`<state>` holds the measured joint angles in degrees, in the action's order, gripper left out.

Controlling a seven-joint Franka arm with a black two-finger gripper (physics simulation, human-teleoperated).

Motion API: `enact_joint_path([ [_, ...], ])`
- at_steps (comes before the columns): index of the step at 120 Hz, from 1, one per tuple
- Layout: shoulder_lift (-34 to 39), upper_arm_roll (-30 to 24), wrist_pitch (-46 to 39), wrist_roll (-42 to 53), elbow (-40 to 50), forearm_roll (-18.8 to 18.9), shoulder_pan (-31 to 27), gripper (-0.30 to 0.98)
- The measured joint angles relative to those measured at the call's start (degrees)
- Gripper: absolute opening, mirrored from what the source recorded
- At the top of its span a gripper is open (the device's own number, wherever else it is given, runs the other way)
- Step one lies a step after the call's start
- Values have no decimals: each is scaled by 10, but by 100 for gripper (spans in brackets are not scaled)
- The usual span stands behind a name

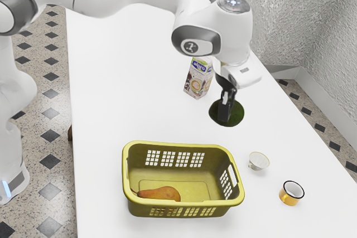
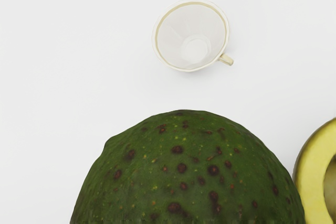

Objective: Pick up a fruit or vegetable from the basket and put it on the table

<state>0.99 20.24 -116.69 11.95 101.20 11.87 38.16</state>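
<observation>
Gripper (image 1: 224, 116) clamped on the avocado (image 2: 184, 177) below it; probably firm, weighty, slightly slippery: best held round its middle.

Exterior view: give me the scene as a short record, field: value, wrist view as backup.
basket: yellow-green, on the white table
in_basket: pear
outside_basket: avocado, at the hand
avocado_held: cannot tell
cup: small, white, between basket and mug
mug: orange, dark rim
carton: upright, beyond basket
</observation>
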Motion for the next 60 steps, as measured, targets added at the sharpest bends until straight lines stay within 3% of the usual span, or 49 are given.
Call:
enact_joint_path([
  [41,0,-1,0,-1,0,0,-24,-2],
  [50,0,-2,0,-1,3,-1,-40,6],
  [60,4,-2,0,3,20,-7,-55,25],
])
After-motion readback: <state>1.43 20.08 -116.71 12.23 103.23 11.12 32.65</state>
